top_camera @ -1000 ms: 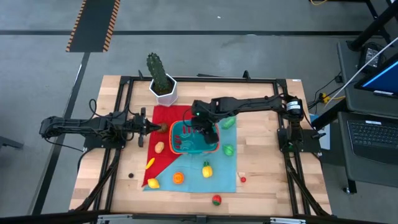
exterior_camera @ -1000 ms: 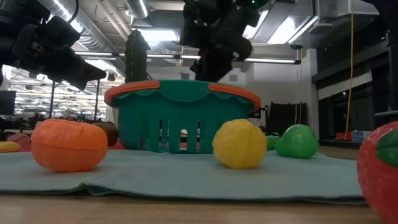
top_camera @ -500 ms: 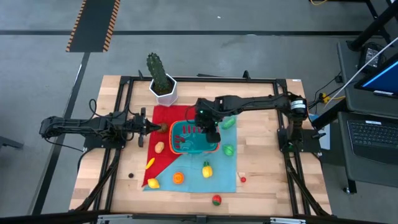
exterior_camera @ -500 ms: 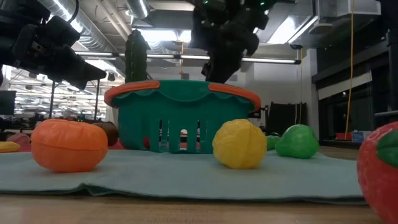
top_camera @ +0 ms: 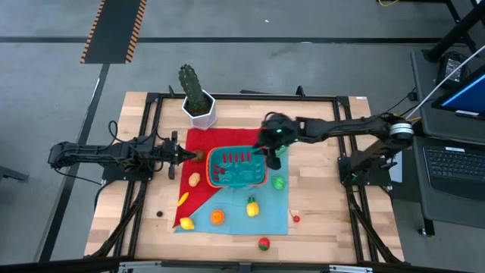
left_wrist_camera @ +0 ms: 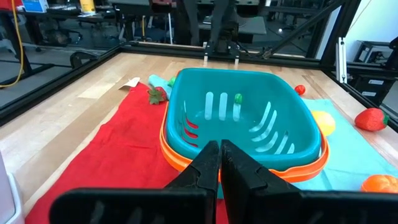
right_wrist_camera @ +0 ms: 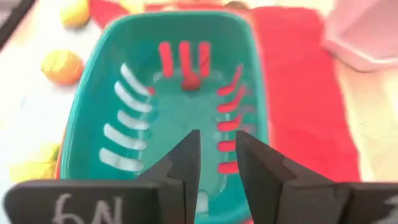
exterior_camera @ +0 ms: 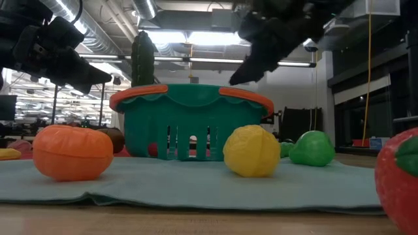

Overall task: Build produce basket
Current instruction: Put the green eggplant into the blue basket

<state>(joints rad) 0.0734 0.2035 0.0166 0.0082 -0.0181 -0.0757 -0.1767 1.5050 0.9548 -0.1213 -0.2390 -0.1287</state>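
The teal basket (top_camera: 237, 167) with an orange-red rim stands on a red and a light-blue cloth (top_camera: 227, 205) at mid-table. One small red piece of produce (right_wrist_camera: 191, 81) lies on the basket's floor. Other produce lies around it: an orange (exterior_camera: 72, 152), a yellow piece (exterior_camera: 251, 151), a green one (exterior_camera: 315, 147) and a strawberry (exterior_camera: 398, 176). My right gripper (right_wrist_camera: 216, 142) hangs above the basket's right end, slanting down, narrowly open with nothing between its fingers. My left gripper (left_wrist_camera: 219, 155) waits shut, left of the basket.
A white pot with a cactus (top_camera: 198, 106) stands at the far edge behind the red cloth. More produce lies on the cloths (top_camera: 195, 180) and on bare wood near the front edge (top_camera: 264, 243). A black frame (top_camera: 151, 114) runs around the work area.
My right gripper has drawn back from over the basket's middle toward the table's right edge and tipped less steeply down. A small red piece now shows through the basket's slots in the low view, where none showed a second ago.
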